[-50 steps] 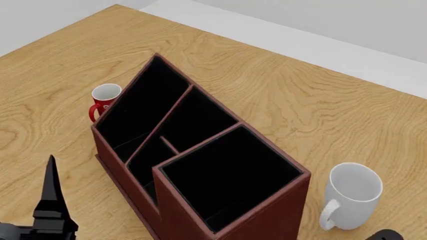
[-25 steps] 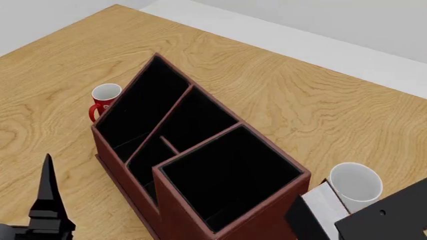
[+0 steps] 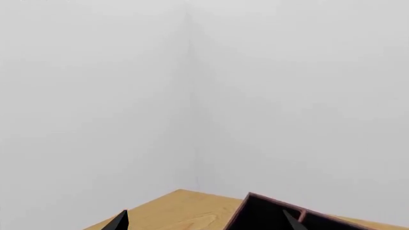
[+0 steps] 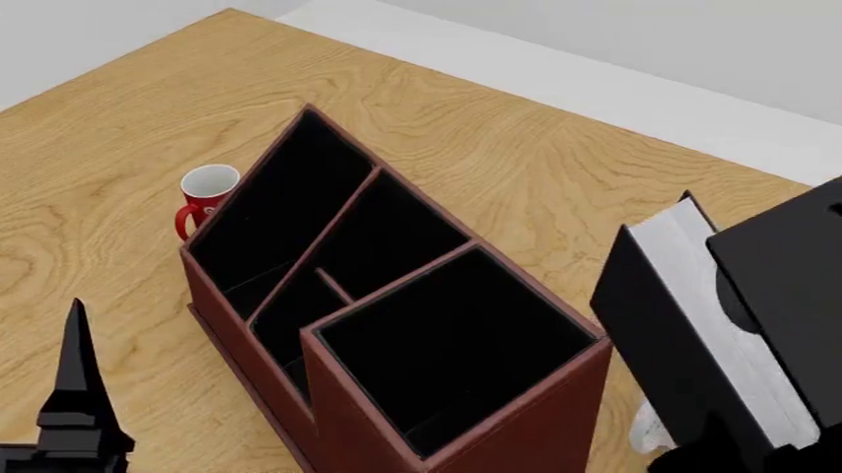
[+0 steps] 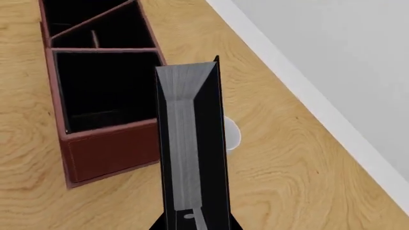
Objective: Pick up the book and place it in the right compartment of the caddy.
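Note:
The black book (image 4: 711, 335) with white page edges is held up in the air at the right of the caddy (image 4: 382, 374), above the table. My right gripper (image 5: 195, 225) is shut on the book (image 5: 191, 143), its fingers mostly hidden behind it. The caddy's right compartment (image 4: 455, 345) is the big square black-lined section nearest the book; it also shows in the right wrist view (image 5: 105, 88). My left gripper (image 4: 73, 394) stands low at the front left, its fingertips (image 3: 121, 219) apart and empty, with a caddy corner (image 3: 281, 215) ahead.
A small red and white mug (image 4: 204, 197) stands left of the caddy. A white mug (image 5: 231, 134) on the table (image 4: 553, 168) is mostly hidden behind the book. The table's far edge meets a white floor strip (image 4: 593, 79).
My right gripper has lifted the book up from the lower right, and it now stands tall beside the caddy and covers the white mug. The left gripper has shifted slightly to the left.

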